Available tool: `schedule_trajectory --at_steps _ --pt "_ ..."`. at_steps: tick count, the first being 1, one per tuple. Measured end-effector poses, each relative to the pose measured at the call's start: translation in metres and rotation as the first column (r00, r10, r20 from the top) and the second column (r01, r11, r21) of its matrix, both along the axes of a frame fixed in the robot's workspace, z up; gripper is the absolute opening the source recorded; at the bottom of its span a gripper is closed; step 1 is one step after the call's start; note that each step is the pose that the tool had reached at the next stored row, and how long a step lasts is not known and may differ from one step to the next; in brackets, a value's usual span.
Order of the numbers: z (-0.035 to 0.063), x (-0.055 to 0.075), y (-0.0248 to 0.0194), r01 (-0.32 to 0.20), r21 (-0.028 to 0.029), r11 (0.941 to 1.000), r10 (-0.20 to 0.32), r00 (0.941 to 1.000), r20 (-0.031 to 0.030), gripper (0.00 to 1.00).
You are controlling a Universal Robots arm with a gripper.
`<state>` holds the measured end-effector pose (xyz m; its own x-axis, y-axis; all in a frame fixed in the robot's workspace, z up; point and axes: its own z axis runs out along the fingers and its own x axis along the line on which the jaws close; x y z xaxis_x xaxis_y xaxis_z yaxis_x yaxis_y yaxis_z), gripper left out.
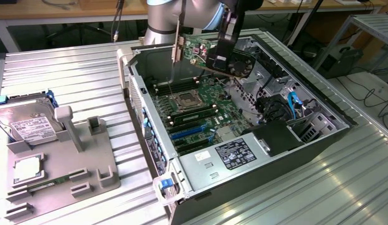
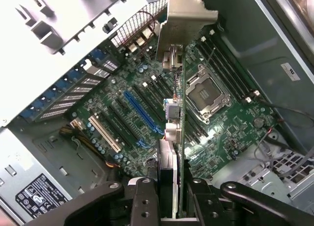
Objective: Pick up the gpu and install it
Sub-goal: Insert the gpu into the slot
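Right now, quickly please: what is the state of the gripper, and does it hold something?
Gripper: closed, holding the gpu above the open computer case.

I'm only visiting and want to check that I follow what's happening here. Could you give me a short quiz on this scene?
1. True or false: the gripper holds the gpu above the open case.
2. Where does the hard drive lie? A) inside the case B) on the grey holder outside the case C) in the gripper
3. Fill in: the gpu hangs over the ____, not yet seated in a slot.
Key: 1 true; 2 B; 3 motherboard.
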<state>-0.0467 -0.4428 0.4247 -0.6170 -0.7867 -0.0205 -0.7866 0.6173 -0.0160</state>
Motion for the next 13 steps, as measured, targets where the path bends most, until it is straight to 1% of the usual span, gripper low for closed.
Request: schedule_trajectory --at_steps 1,4,8,13 --pt "0.0000 0.0000 0.0000 -0.010 0.0000 0.9999 0.010 0.9999 0.0000 0.28" --pt "0.0000 0.0000 0.0000 -0.062 0.0000 0.9981 0.062 0.9981 0.0000 0.28" --pt "0.0000 0.0000 0.0000 -0.129 0.0000 0.9916 0.129 0.9916 0.0000 0.28" --pt "0.0000 0.0000 0.0000 -0.176 0.0000 0.9844 0.176 0.9844 0.0000 0.28"
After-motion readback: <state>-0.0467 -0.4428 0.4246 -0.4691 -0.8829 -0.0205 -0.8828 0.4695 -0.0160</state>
